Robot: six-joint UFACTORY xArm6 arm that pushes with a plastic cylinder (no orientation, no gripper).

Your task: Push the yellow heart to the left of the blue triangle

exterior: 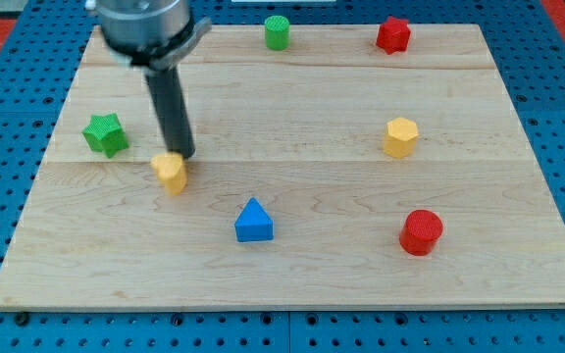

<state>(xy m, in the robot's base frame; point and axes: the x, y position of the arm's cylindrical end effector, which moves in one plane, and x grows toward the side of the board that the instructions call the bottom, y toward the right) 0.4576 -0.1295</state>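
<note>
The yellow heart [171, 173] lies on the wooden board, left of centre. The blue triangle [253, 222] lies lower and to the right of it, a block's width or more away. My tip [183, 155] is at the end of the dark rod and touches the heart's upper right edge. The rod runs up to the arm at the view's top left.
A green star [105, 133] lies left of the heart. A green cylinder [277, 32] and a red star [392, 34] sit at the board's top edge. A yellow hexagon [400, 137] and a red cylinder [421, 232] lie on the right. The board [292, 284] rests on blue pegboard.
</note>
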